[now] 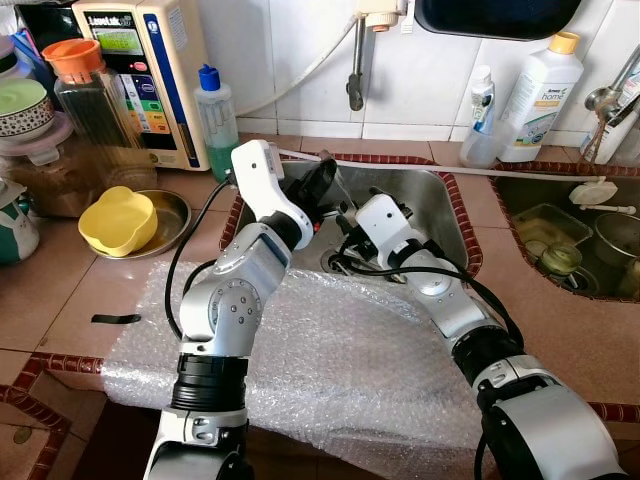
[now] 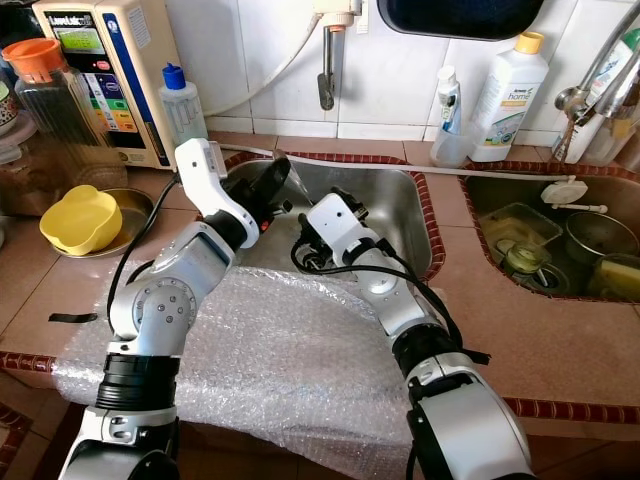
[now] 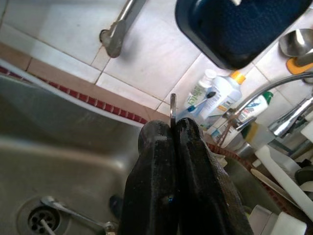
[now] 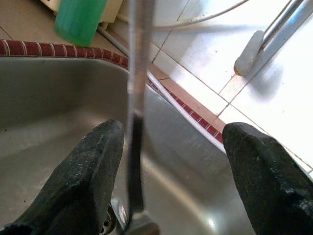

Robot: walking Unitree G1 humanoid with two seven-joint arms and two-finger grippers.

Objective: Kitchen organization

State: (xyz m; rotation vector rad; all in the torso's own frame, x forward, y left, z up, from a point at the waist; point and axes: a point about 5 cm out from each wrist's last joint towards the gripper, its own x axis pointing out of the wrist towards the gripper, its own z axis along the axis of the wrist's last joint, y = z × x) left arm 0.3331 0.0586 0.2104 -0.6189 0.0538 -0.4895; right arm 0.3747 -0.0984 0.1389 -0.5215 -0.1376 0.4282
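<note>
While the left gripper (image 3: 172, 134) is pinching a thin metal utensil handle (image 3: 172, 105) between fingers pressed flat together, the right gripper (image 4: 168, 161) is waiting with its fingers spread wide around the same handle, over the steel sink (image 1: 425, 200). Which end of the utensil is down by the drain is hard to tell. For a clean handover, the right gripper should be closing squarely on the shaft before the left is loosening, keeping it off the bubble wrap (image 1: 340, 360).
</note>
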